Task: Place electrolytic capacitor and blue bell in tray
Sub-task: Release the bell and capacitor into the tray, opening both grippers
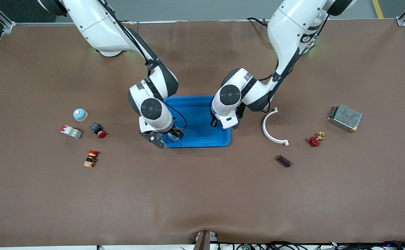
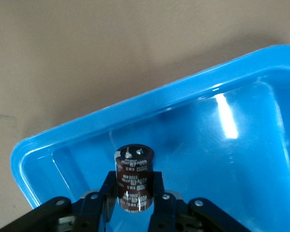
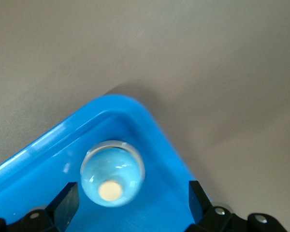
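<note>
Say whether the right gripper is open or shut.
Open: the right gripper has its fingers spread wide over the bell in the tray.

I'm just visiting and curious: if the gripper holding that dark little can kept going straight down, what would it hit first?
Most likely the floor of the blue tray. The left gripper is shut on the capacitor, which points down into the tray near a corner, so the capacitor's lower end would probably touch first. How high it hangs is unclear.

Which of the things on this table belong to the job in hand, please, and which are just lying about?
Job: tray; capacitor, held by the left gripper over the tray; bell in the tray, below the open right gripper.
Lying about: second bell, white bracket, red valve, mesh box, breaker, red button, orange switch, dark block.
</note>
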Motion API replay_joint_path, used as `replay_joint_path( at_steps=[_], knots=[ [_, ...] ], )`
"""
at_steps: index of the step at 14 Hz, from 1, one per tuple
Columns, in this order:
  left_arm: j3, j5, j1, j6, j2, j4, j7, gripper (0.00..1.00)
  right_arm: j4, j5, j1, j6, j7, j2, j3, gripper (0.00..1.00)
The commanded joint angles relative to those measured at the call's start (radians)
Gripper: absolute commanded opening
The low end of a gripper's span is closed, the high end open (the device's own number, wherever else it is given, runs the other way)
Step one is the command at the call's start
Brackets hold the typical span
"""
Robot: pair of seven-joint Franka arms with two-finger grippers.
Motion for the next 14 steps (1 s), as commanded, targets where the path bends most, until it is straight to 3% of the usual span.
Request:
replay_joint_path(
  at_steps=[1, 2, 3, 4, 6, 9, 14],
  knots=[
    [0.003, -0.015, -0.026, 0.0, 0.025, 0.009, -0.035, 0.0, 0.134, -0.008, -0.084, -0.245, -0.189, -0.01, 0.009, 1.0],
    [0.003, -0.015, -0.027, -0.003, 0.028, 0.008, -0.037, 0.0, 0.155, -0.025, -0.113, -0.306, -0.284, -0.012, 0.006, 1.0],
    [0.003, -0.015, -0.027, -0.009, 0.03, 0.008, -0.037, 0.1, 0.156, -0.101, -0.138, -0.334, -0.406, -0.015, -0.005, 1.0],
    [0.003, -0.015, -0.027, -0.011, 0.032, 0.008, -0.037, 0.34, 0.148, -0.22, -0.156, -0.343, -0.506, -0.025, -0.009, 1.0],
    [0.003, -0.015, -0.027, -0.011, 0.032, 0.009, -0.034, 1.0, 0.128, -0.374, -0.204, -0.34, -0.612, -0.033, -0.01, 1.0],
    [0.003, 0.001, -0.026, -0.016, 0.018, 0.017, -0.015, 1.0, 0.079, -0.42, -0.279, -0.302, -0.752, -0.064, -0.005, 1.0],
    [0.014, 0.03, -0.001, -0.172, -0.025, 0.106, -0.011, 1.0, -0.348, -0.412, -0.437, 0.072, -0.826, -0.303, 0.0, 1.0]
  ],
)
